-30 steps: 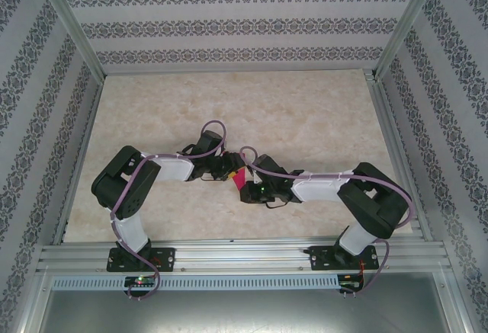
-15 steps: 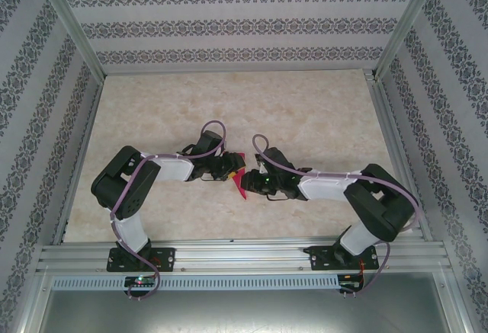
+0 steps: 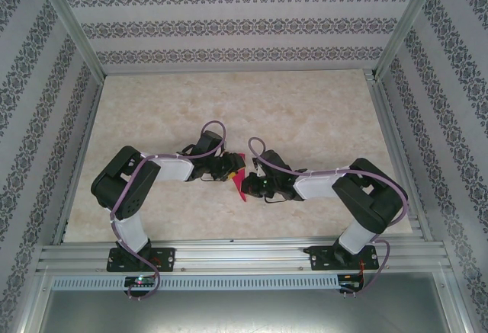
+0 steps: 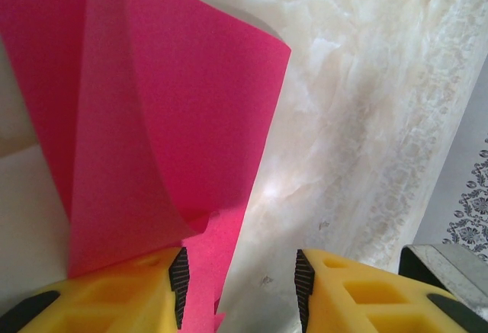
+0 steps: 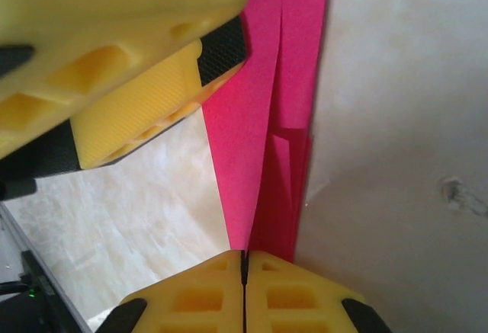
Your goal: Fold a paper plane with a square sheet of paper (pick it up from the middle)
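Observation:
The magenta sheet of paper (image 3: 239, 184), folded into a narrow layered shape with a centre crease, is held up between the two arms at mid-table. My right gripper (image 5: 245, 260) is shut on its pointed end (image 5: 263, 120), and the paper comes out of the closed jaw seam. It sits just right of the paper (image 3: 249, 187). My left gripper (image 4: 242, 287) is open. The paper's curled flap (image 4: 175, 104) runs past its left pad, and the right pad stands well clear over bare table. From above, the left gripper (image 3: 231, 171) touches the paper's upper left. One left finger (image 5: 137, 104) shows beside the paper.
The marble-patterned table (image 3: 305, 112) stretches open behind and to both sides of the arms. Patterned walls and metal frame posts (image 3: 377, 74) enclose it. The aluminium rail (image 3: 244, 255) with both arm bases runs along the near edge.
The right gripper has closed on the paper, and its wrist shifted slightly up and right. The paper now lies flatter, pointing down-right. The left arm has stayed still.

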`<state>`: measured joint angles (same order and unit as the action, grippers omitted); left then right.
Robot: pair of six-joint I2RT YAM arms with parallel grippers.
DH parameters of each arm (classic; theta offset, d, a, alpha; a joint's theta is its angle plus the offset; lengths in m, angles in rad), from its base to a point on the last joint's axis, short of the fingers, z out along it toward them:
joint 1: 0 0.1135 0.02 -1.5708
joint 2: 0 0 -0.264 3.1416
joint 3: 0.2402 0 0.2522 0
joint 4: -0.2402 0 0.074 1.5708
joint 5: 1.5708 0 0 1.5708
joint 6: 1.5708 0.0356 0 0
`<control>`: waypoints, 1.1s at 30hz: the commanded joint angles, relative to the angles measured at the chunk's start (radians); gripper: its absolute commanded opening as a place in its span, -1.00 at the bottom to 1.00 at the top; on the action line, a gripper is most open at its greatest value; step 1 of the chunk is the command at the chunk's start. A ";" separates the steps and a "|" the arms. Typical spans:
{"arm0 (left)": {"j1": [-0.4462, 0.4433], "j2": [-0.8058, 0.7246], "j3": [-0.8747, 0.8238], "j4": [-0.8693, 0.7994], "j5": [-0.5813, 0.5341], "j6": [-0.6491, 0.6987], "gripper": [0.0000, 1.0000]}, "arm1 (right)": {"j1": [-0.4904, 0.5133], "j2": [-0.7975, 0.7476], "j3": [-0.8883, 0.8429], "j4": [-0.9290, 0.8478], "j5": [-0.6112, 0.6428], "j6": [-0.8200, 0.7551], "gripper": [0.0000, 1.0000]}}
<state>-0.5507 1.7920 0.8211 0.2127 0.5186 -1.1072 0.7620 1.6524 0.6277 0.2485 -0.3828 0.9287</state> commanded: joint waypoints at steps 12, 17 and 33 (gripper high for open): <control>-0.014 -0.006 -0.021 -0.085 -0.035 0.004 -0.10 | 0.074 0.009 0.018 -0.170 0.061 -0.075 -0.75; -0.013 -0.009 -0.020 -0.091 -0.034 0.007 -0.11 | 0.072 -0.073 -0.009 -0.137 0.057 -0.042 -0.63; -0.014 -0.005 -0.016 -0.087 -0.031 0.001 -0.10 | 0.191 -0.036 0.143 -0.398 0.290 -0.117 -0.36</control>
<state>-0.5564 1.7885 0.8211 0.2008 0.5190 -1.1076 0.9344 1.5978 0.7208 -0.0326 -0.2024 0.8528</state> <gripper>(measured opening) 0.447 0.326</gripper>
